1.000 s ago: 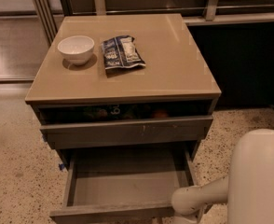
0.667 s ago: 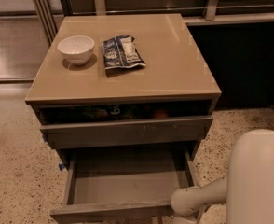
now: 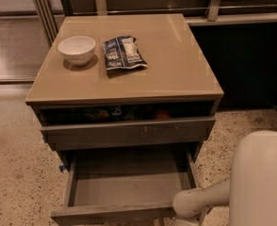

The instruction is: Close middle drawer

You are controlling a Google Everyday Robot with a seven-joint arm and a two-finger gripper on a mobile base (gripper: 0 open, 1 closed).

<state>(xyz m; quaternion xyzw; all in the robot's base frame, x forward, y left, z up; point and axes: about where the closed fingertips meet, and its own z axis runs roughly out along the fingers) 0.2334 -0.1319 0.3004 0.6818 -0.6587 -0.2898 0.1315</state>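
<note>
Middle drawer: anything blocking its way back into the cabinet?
Nothing visible. The middle drawer is pulled out with a bare floor, and nothing sits between it and the cabinet, though the space behind is dark. The gripper is out of frame; the arm ends by the drawer's front right corner.

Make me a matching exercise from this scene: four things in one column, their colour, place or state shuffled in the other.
1. bowl
2. snack bag
3. middle drawer
4. upper drawer

A. pulled far out, floor bare
B. white, left on the cabinet top
C. dark blue, lying right of the bowl
D. barely ajar, things inside

Pairs: 1-B, 2-C, 3-A, 4-D.

The hand is out of view, past the arm at lower right.
</note>
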